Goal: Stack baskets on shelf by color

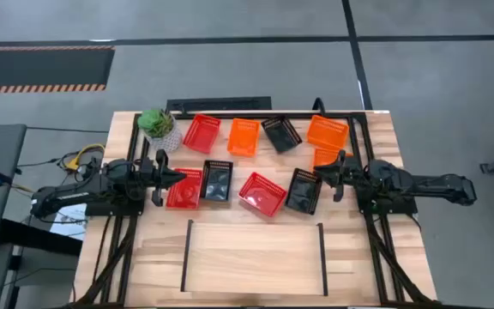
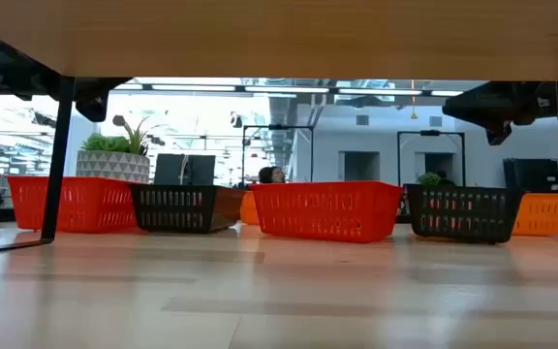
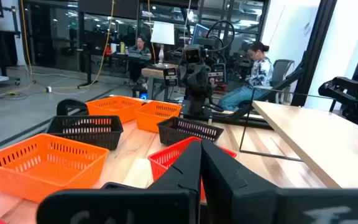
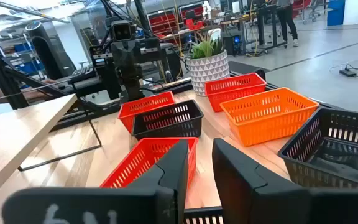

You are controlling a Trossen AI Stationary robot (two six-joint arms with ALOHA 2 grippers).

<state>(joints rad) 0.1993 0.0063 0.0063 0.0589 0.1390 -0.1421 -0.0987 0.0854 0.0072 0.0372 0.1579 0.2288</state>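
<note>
Several mesh baskets lie scattered on the table beyond the shelf (image 1: pixel 254 257), a light plank between two black rails. The far row holds a red basket (image 1: pixel 201 133), an orange one (image 1: pixel 243 137), a black one (image 1: pixel 281 133) and an orange one (image 1: pixel 327 131). The nearer row holds a red basket (image 1: pixel 183 187), a black one (image 1: pixel 216 180), a red one (image 1: pixel 262 193) and a black one (image 1: pixel 304 190). My left gripper (image 1: pixel 177 178) (image 3: pixel 202 152) hovers shut over the left red basket. My right gripper (image 1: pixel 322 176) (image 4: pixel 200 155) hovers over the right black basket, open by a narrow gap.
A potted green plant (image 1: pixel 157 124) stands at the far left corner, next to the red basket. Another orange basket (image 1: pixel 324 156) lies partly under my right arm. A black tube frame (image 1: pixel 230 107) runs along the far edge. People sit at desks in the room behind.
</note>
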